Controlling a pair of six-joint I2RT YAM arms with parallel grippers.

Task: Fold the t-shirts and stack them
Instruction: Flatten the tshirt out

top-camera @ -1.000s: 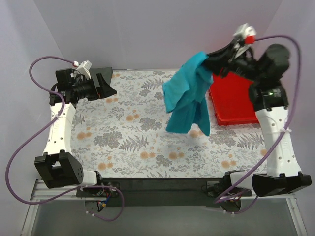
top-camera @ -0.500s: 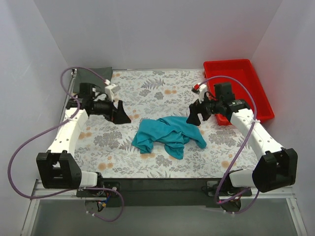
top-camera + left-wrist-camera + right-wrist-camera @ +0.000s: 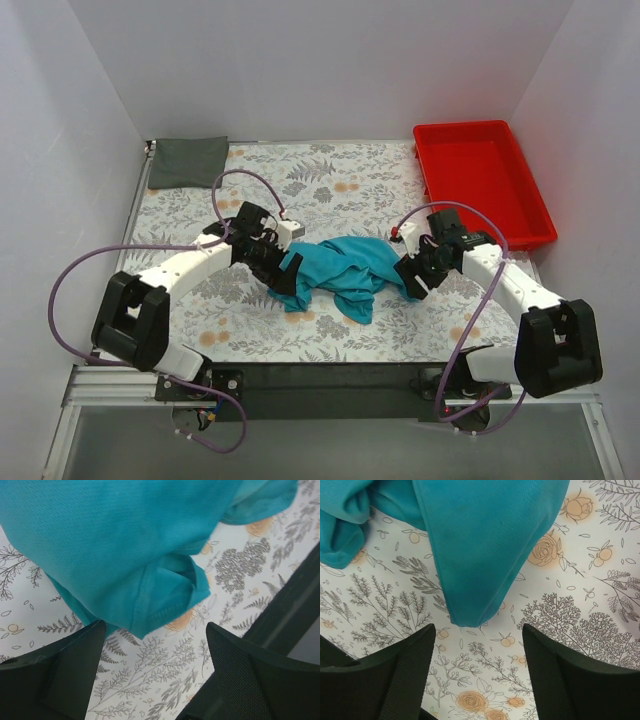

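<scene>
Teal t-shirt (image 3: 345, 275) crumpled mid-table, not yet folded; dark grey t-shirt (image 3: 188, 160) lies as a flat rectangle at the far-left corner.
You have, it seems, one shirt done and one to go; your left gripper (image 3: 284, 276) and right gripper (image 3: 409, 276) both stand wide, holding nothing, at opposite edges of the teal heap; spreading, folding and stacking remain.

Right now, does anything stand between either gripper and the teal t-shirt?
Nothing visible does. The left gripper and right gripper, both open, sit at opposite edges of the teal t-shirt, with the shirt's edges below their fingers.
</scene>
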